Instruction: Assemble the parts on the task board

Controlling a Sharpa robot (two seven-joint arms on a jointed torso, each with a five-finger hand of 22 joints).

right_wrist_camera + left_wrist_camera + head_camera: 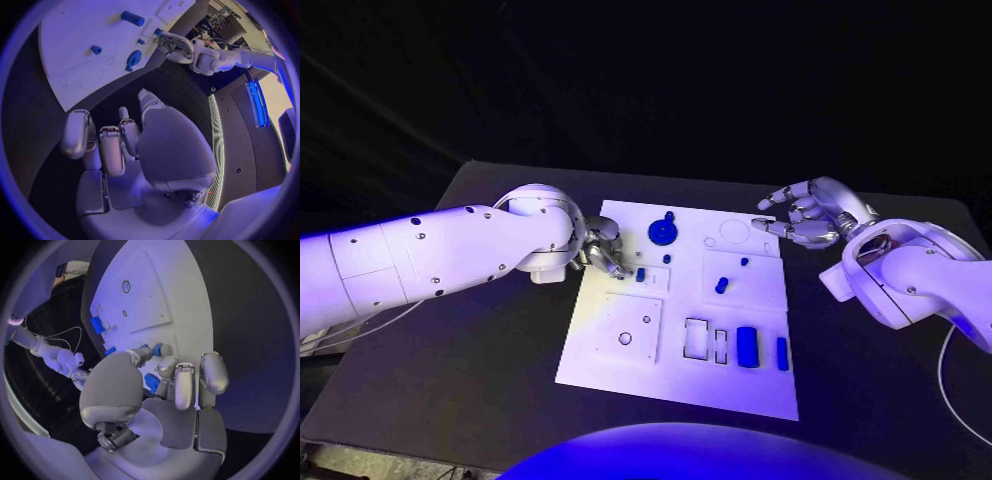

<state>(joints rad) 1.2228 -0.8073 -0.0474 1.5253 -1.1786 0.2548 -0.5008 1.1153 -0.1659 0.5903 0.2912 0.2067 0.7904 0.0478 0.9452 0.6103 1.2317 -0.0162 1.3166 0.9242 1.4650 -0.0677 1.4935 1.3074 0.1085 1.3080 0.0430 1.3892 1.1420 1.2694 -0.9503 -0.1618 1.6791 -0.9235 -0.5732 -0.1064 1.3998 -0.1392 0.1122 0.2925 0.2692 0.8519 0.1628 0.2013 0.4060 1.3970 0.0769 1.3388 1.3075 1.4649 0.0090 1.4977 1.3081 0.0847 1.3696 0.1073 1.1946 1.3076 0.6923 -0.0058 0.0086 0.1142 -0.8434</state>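
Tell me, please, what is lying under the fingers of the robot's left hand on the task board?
A small blue part sits below the fingertips of the left hand, resting on the white task board. Another blue piece shows beyond the hand. The fingers grip neither.

The task board [678, 370] lies in the middle of the table [473, 370]. The left hand [600, 250] sits at the board's 9 o'clock edge, fingertips hovering over a small part [640, 274] on the board. The right hand [808, 215] hovers off the board's 2 o'clock corner, above the table, apart from the board. On the board, a round part [662, 232] lies toward 12 o'clock, a short part [721, 285] near the centre, and two long parts [747, 346] side by side toward 4 o'clock, just right of two rectangular slots [697, 338]. A round hole [625, 338] lies toward 8 o'clock
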